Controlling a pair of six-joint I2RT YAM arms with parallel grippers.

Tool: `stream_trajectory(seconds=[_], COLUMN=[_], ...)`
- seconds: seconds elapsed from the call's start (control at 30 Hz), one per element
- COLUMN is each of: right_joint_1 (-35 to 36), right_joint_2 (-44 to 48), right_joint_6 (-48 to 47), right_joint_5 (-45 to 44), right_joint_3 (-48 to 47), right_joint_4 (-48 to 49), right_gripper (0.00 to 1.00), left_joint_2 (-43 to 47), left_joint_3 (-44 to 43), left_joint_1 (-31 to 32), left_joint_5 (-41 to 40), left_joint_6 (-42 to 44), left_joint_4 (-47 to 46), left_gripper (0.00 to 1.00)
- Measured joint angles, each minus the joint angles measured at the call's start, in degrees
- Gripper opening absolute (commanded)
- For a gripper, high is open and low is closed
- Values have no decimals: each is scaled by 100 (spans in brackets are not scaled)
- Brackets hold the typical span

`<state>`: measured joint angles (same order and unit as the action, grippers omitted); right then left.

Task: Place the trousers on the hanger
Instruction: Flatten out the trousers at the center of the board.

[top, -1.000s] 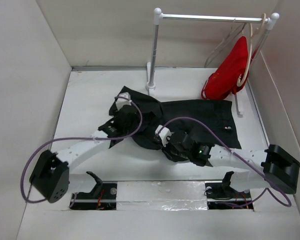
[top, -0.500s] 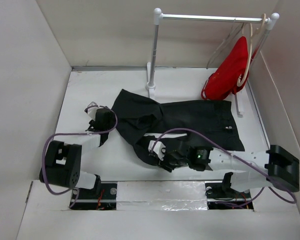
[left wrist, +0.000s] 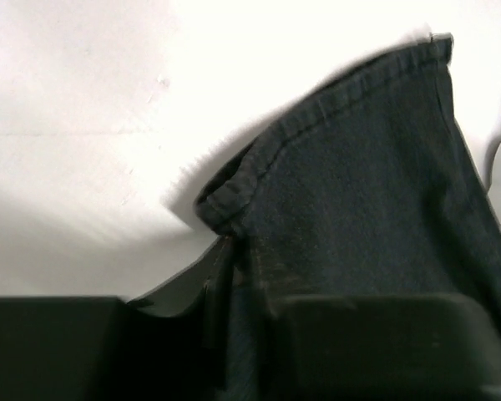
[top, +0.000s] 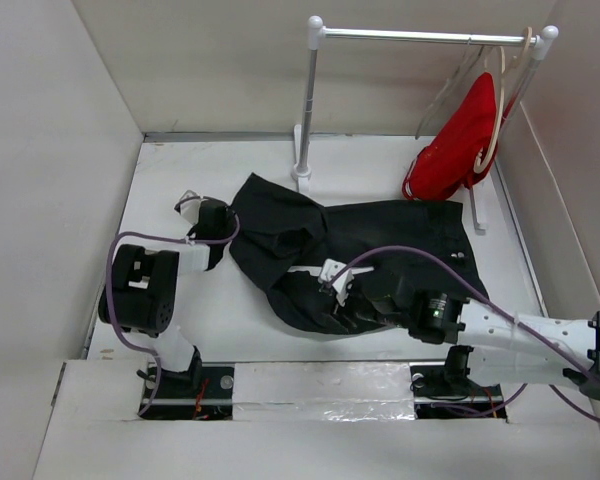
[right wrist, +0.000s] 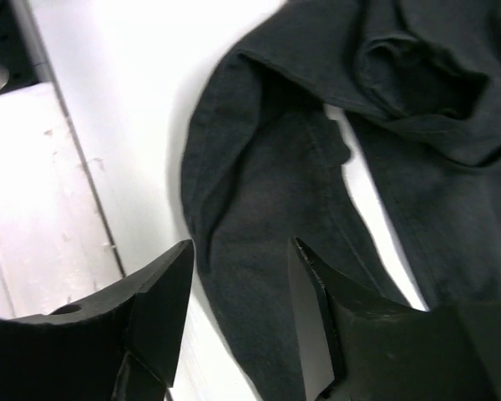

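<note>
Barely begun: the large black soft-fabric trousers (top: 400,230) lie crumpled on the white counter (top: 180,180), the thin pale grey hanger (top: 448,92) hangs bare; left fingers (left wrist: 384,342) pinch their hem, right fingers (right wrist: 159,292) gape empty.

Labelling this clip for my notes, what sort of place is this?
Probably a robotics lab test cell: white walls box in the table, two robot arms work on black trousers, and a clothes rail stands behind.

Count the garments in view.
2: the black trousers lie spread on the table; the red garment hangs on the rail, far right. Any under the trousers would be hidden.
</note>
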<state>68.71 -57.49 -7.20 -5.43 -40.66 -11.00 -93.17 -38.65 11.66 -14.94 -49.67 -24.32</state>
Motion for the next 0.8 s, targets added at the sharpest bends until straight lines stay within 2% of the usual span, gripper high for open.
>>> stream_trajectory(seconds=[0.07, 0.1, 0.17, 0.2, 0.37, 0.4, 0.47, 0.5, 0.6, 0.63, 0.67, 0.7, 0.77, 0.8], right_joint_1=[-4, -7, -81, -127, -319, -328, -337, -339, -348, -348, -358, -391, -496, -566], right_joint_2=[129, 186, 273, 284, -61, -184, -411, -483, -511, -481, -448, -378, -225, -125], right_joint_6=[28, 42, 28, 26, -7, -11, -33, -39, -66, -72, -74, -76, -94, -98], right_joint_5=[-190, -258, -267, -267, -122, -94, -20, 4, 57, 55, 50, 48, 50, 46], right_joint_3=[0, 0, 0, 0, -39, -52, -61, -61, -61, -61, -61, -61, -59, -52], right_joint_4=[-17, -20, 0, 39, 271, 289, 313, 326, 413, 431, 428, 422, 415, 415], right_gripper=[47, 30, 15, 0, 0, 0, 0, 3, 8, 8, 8, 8, 8, 9], left_joint_2=[-136, -151, -111, -57, 529, 660, 817, 800, 553, 474, 431, 354, 278, 245], left_joint_3=[-203, -278, -407, -498, -1239, -1390, -1692, -1871, -2168, -2116, -2050, -1849, -1626, -1596], left_joint_1=[-76, -155, -363, -463, -708, -754, -964, -1119, -1547, -1661, -1714, -1823, -1996, -2063], left_joint_5=[4, 59, 98, 74, -448, -494, -411, -337, -133, -81, -61, 17, 175, 254], left_joint_6=[-35, -52, -92, -101, 107, 197, 444, 520, 625, 627, 625, 597, 557, 527], left_joint_4=[55, 74, 118, 184, 675, 649, 564, 551, 444, 396, 374, 391, 542, 667], left_gripper=[0, 0, 0, 0, 0, 20, 33, 40, 39, 34, 17, 15, 17, 30])
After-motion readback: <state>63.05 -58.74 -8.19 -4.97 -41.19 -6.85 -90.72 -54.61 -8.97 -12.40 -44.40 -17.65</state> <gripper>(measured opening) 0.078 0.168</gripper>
